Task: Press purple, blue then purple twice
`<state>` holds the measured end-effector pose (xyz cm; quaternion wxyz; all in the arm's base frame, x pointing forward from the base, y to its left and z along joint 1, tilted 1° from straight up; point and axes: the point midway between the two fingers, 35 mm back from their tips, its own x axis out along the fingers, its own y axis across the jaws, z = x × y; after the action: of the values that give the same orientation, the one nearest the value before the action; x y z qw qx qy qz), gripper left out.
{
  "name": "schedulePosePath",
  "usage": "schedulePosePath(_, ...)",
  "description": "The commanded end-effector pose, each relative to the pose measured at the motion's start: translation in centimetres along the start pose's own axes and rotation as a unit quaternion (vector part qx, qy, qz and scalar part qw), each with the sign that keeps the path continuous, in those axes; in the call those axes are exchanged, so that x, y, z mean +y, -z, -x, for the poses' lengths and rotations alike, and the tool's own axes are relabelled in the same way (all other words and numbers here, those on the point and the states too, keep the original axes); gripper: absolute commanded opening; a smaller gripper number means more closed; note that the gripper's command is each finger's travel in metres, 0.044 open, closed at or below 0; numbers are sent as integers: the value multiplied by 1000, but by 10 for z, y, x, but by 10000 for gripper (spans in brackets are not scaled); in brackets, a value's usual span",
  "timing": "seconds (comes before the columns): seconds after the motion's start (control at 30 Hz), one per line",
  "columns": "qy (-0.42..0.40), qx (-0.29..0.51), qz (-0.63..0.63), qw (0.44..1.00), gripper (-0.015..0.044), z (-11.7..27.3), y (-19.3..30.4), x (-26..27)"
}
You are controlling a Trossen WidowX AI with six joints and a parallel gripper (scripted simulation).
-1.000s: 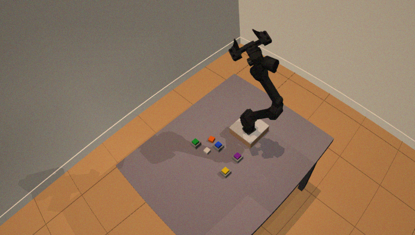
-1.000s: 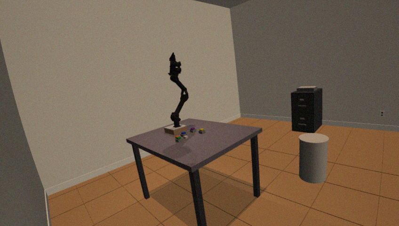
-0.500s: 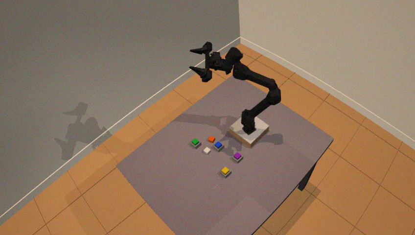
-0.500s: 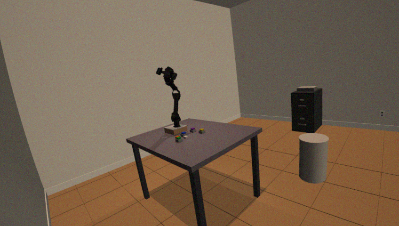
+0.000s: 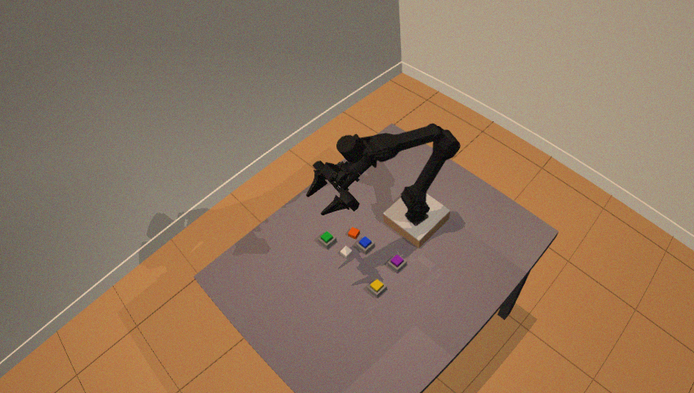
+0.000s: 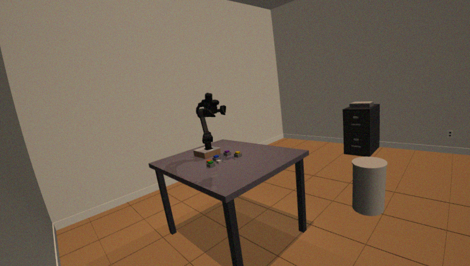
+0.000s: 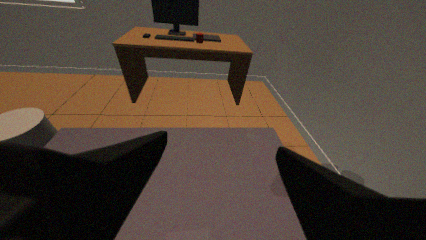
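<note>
Table [image 5: 301,311] grey, arm [image 5: 428,160] on base [image 5: 440,219] at far side. Gripper [image 5: 323,196] raised well above table, fingers spread, nothing between. Buttons in cluster near base: purple button [image 5: 397,260] right, blue button [image 5: 365,241] just left of it; both apart from gripper.

— Top view: high in the room, angled down toward a wall corner, taking in most of the table [image 5: 301,311] and arm [image 5: 428,160].

— Exterior: far back at standing height, facing the same table [image 6: 250,168] from across the floor.

— Wrist: close behind the fingers, facing out over the table top [image 7: 215,180] toward a distant desk [image 7: 182,47].
</note>
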<state>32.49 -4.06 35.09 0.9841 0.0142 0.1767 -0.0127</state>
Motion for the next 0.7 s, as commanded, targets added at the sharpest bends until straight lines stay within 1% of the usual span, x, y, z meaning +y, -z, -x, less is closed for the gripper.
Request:
schedulePosePath(0.0, -43, 126, -26, 991, 400, -18, 66, 38)
schedulePosePath(0.1, -70, 225, -30, 971, 400, -17, 117, 69)
schedulePosePath(0.2, -84, 327, -20, 941, 400, -5, 169, 96)
schedulePosePath(0.3, -83, 430, 8, 899, 400, 20, 221, 115)
schedulePosePath(0.4, -65, 527, 54, 846, 400, 55, 268, 123)
schedulePosePath(0.47, -56, 555, 72, 827, 400, 68, 281, 122)
schedulePosePath(0.67, -55, 557, 74, 826, 400, 69, 282, 122)
